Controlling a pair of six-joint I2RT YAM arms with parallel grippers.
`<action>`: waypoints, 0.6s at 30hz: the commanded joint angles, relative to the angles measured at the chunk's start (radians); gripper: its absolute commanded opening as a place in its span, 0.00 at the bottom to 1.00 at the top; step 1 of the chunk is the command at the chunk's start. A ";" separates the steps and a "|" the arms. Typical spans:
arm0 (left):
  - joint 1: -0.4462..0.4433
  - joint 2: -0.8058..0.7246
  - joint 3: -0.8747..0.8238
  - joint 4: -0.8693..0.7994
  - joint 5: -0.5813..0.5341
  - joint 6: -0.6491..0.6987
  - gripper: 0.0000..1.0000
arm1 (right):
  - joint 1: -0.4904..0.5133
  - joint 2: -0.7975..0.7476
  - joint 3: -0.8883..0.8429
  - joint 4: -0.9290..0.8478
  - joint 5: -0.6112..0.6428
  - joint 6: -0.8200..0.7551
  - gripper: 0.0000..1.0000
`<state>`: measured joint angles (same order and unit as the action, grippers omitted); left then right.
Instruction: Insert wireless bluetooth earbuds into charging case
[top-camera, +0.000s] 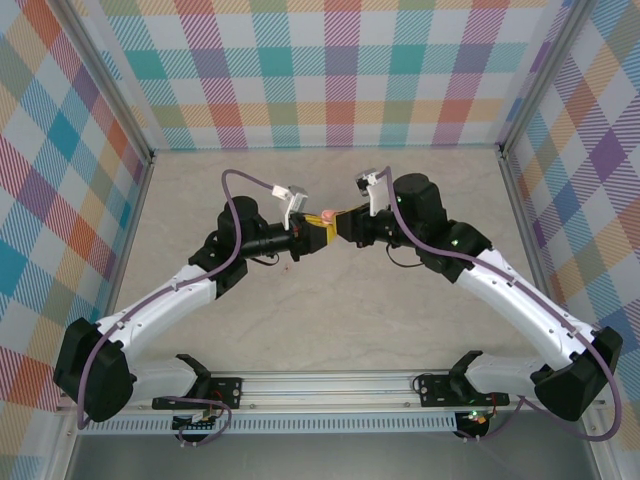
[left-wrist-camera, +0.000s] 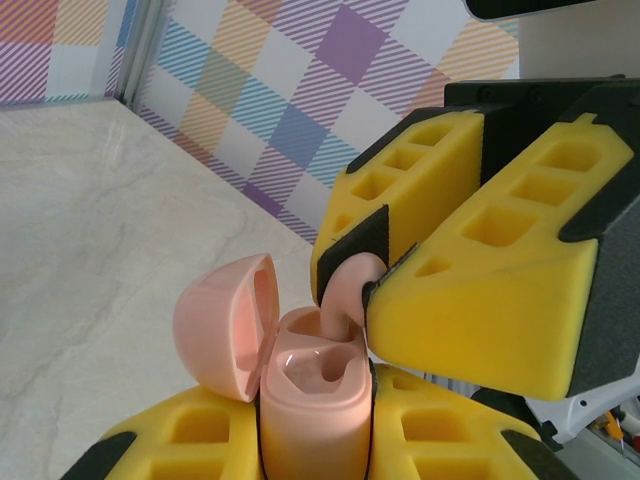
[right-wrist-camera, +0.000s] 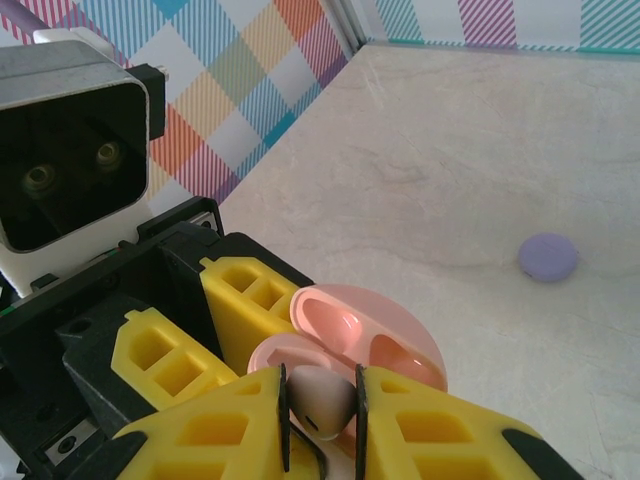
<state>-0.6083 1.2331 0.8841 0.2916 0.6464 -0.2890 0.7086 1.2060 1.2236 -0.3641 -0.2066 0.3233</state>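
Now mid-insertion: right gripper (right-wrist-camera: 322, 425) clamped on pink earbud (left-wrist-camera: 345, 290), stem tip entering open charging case (left-wrist-camera: 310, 375). Left gripper (left-wrist-camera: 314, 440) clenched around case, lid (left-wrist-camera: 225, 320) flipped back. Next probably: press bud straight down until seated, then release.

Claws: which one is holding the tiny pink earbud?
The right claw pinches the pink earbud at its tips. The left claw grips the open pink case instead.
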 joint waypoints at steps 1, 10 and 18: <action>-0.013 0.009 0.038 0.054 0.020 0.005 0.10 | 0.016 0.022 0.040 -0.018 -0.058 -0.017 0.22; -0.013 -0.012 0.035 0.021 0.019 0.067 0.10 | 0.016 0.036 0.059 -0.042 -0.063 -0.018 0.24; -0.012 -0.023 0.026 0.020 0.025 0.088 0.09 | 0.015 0.033 0.074 -0.062 -0.068 -0.014 0.29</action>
<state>-0.6083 1.2350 0.8852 0.2836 0.6540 -0.2287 0.7090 1.2301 1.2552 -0.4091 -0.2287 0.3206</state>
